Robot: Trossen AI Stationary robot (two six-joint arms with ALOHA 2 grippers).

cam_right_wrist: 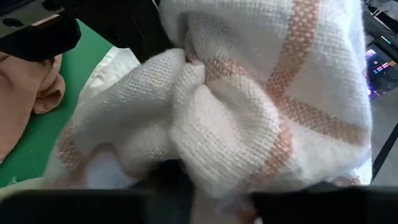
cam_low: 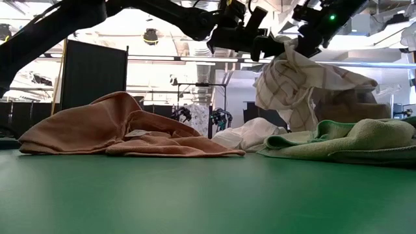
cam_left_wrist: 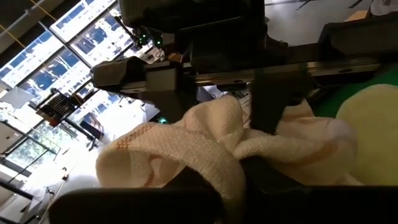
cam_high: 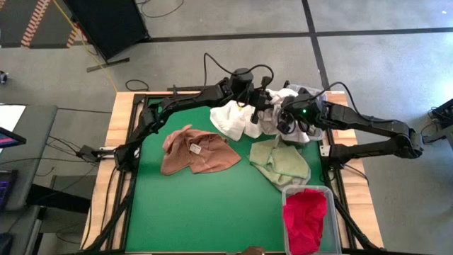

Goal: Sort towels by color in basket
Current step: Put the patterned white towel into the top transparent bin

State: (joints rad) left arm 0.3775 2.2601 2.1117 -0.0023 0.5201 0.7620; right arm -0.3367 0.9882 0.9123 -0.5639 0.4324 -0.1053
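High view shows both dark arms meeting over the far middle of the green table (cam_high: 191,212). The left gripper (cam_high: 263,101) and the right gripper (cam_high: 289,119) are just beside each other, each at the white towel with the red check (cam_low: 296,81), which hangs lifted clear of the table between them. In the low view this checked towel droops in folds from the two grippers. The left wrist view shows the left gripper's fingers closed tight on a bunch of that cloth. In the right wrist view the checked weave fills the picture against the right gripper's fingers; whether they pinch it cannot be told.

Under the lifted towel lies a plain white towel (cam_high: 228,119) on the table. A rust-brown soft towel (cam_high: 195,151) with a small white label lies crumpled to the left of it. A pale green towel (cam_high: 282,161) lies on the right, near a clear plastic bin (cam_high: 285,212) at the near right edge, which holds a red towel (cam_high: 306,216).
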